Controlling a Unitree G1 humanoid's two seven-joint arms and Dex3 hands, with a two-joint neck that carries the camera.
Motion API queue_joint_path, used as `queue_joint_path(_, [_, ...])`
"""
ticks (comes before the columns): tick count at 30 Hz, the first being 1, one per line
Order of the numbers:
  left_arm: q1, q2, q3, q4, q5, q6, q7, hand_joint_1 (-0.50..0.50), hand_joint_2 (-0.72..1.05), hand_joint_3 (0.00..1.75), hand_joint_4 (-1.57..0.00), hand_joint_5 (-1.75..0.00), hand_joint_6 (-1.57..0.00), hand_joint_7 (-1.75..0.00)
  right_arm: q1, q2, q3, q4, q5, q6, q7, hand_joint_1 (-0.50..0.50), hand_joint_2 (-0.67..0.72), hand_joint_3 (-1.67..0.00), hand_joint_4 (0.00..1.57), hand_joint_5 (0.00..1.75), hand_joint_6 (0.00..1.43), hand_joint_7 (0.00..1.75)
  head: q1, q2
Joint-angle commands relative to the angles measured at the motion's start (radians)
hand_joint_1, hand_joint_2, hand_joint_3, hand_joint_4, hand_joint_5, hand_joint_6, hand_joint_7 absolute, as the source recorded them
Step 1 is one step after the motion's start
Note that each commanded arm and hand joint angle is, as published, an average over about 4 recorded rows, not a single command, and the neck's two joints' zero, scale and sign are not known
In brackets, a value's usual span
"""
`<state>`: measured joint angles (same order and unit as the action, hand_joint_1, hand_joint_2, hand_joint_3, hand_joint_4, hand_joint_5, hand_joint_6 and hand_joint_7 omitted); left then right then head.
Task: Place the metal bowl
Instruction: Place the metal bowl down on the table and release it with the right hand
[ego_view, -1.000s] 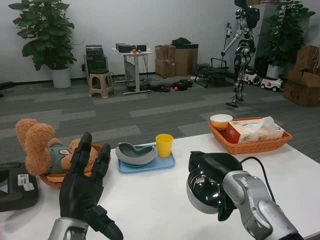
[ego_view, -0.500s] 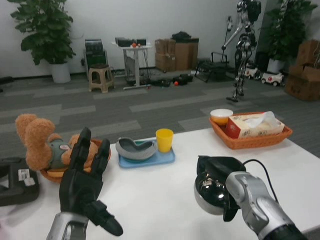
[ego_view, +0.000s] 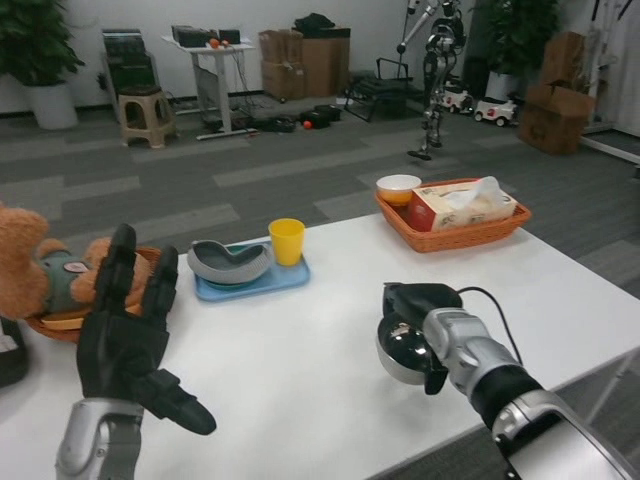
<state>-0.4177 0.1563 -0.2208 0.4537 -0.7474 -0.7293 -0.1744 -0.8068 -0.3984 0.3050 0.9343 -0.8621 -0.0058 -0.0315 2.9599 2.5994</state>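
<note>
One bowl (ego_view: 403, 350) in play, lower right of centre in the frame, gripped by the right robot hand (ego_view: 418, 320) at its far rim. Fingers wrap over the rim from above; the wrist comes in from the lower right corner. Bowl looks low over the white counter (ego_view: 300, 350), but I can't tell if its base touches yet.

Left robot hand (ego_view: 125, 335) is empty, fingers spread and upright, lower left of frame, waiting.

Risks, my read:
- Grip is on one rim edge only, so the bowl can pivot or slip on polished metal if the wrist rolls.
- If released while tilted it likely rocks, spins or skids on the smooth counter; the counter's near edge is not far off at lower right.
- Cable (ego_view: 497, 305) looping by the wrist could snag the rim on pull-back.
- Blue tray (ego_view: 245, 283) with the grey dish and yellow cup (ego_view: 287, 241) is well apart at upper left of the bowl; orange basket (ego_view: 452, 230) well apart at upper right. Collision there seems unlikely.

Orientation: bowl is round, so no real long axis. Its opening faces up and somewhat toward the camera, rim tipped rather than level, gripped side higher. Needs levelling before let-go.
</note>
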Motion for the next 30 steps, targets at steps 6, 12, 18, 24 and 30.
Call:
queue_joint_path(6, [-0.003,-0.011,-0.012,0.0,0.002,-0.006,0.0,-0.5,-0.72,0.02,-0.07,0.0,0.0,0.0,-0.083,0.02,0.161,0.164,0.075,-0.013,-0.13,0.22,-0.16,-1.35,1.38,0.97,0.21,1.4,-0.025,-0.03])
queue_joint_path(12, [0.008,-0.017,-0.015,-0.009,0.002,-0.01,0.0,-0.5,-0.72,0.04,-0.08,0.0,0.0,0.0,-0.084,0.026,0.213,0.204,0.13,-0.013,-0.149,0.22,-0.16,-1.35,1.36,0.97,0.23,1.4,-0.036,-0.043])
queue_joint_path(18, [0.01,-0.017,-0.019,-0.015,0.005,-0.009,0.0,-0.5,-0.72,0.04,-0.07,0.0,0.0,0.0,-0.084,0.026,0.285,0.227,0.19,-0.006,-0.156,0.21,-0.16,-1.35,1.28,1.12,0.21,1.47,-0.055,-0.06])
queue_joint_path(24, [0.01,-0.017,-0.023,-0.013,0.005,-0.007,0.0,-0.5,-0.72,0.02,-0.07,0.0,0.0,0.0,-0.08,0.026,0.319,0.271,0.252,0.001,-0.159,0.21,-0.16,-1.35,1.04,1.36,0.2,1.47,-0.07,-0.073])
queue_joint_path(30, [0.008,-0.017,-0.025,-0.01,0.005,-0.007,0.0,-0.5,-0.72,0.04,-0.07,0.0,0.0,0.0,-0.071,0.029,0.325,0.297,0.298,0.01,-0.159,0.15,-0.16,-1.27,0.64,1.62,0.1,1.57,-0.062,-0.073])
